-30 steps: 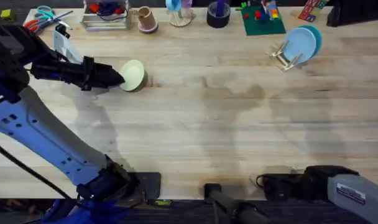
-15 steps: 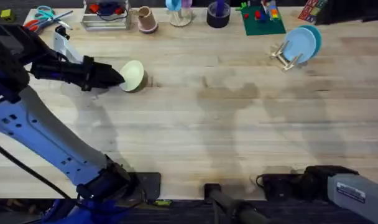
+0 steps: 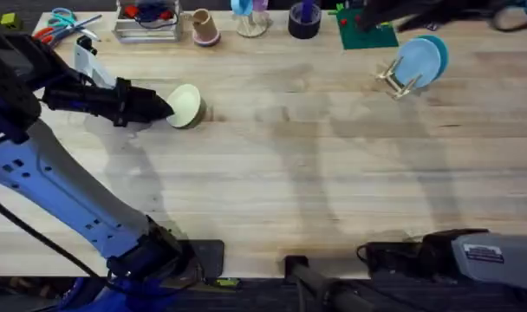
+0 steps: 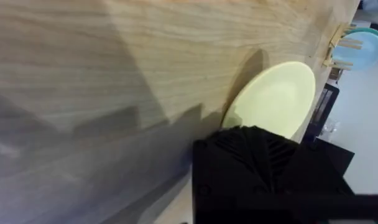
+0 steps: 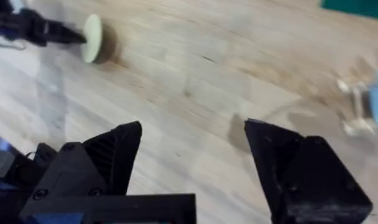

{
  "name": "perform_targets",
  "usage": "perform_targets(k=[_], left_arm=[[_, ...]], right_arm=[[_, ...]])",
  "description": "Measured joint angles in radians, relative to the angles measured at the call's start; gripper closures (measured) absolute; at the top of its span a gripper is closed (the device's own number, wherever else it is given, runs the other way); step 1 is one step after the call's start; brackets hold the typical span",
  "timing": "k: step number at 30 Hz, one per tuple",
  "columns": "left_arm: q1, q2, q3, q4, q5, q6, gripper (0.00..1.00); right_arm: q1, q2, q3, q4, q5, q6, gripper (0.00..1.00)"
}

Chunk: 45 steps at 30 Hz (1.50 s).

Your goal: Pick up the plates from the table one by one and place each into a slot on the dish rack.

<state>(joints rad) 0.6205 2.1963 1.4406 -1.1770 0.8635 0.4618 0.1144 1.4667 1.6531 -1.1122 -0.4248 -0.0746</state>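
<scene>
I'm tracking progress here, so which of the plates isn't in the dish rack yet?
The pale yellow-green plate, gripped on edge by the left gripper at the table's left. The light blue plates already stand in the dish rack.

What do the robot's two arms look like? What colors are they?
The left arm has long white links with blue trim, black joints and a thin black cable along it. Its end effector is black. The right arm is grey-white with a small printed label and a black joint. Its end effector has two chunky black fingers with angular, ridged faces.
</scene>
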Motion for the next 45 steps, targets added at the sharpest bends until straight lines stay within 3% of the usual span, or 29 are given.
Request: perform_targets(k=[9, 17, 31, 45], left_arm=[[0.000, 0.000, 0.000, 0.000, 0.000, -0.003, 0.960], [0.000, 0.000, 0.000, 0.000, 0.000, -0.006, 0.960], [0.000, 0.000, 0.000, 0.000, 0.000, -0.006, 0.960], [0.000, 0.000, 0.000, 0.000, 0.000, -0.006, 0.959]], right_arm=[[0.183, 0.177, 0.000, 0.193, -0.026, 0.069, 0.007], [0.289, 0.372, 0.000, 0.322, -0.029, 0.125, 0.008], [0.411, 0.580, 0.000, 0.552, -0.073, 0.313, 0.008], [0.520, 0.675, 0.000, 0.777, -0.138, 0.522, 0.007]])
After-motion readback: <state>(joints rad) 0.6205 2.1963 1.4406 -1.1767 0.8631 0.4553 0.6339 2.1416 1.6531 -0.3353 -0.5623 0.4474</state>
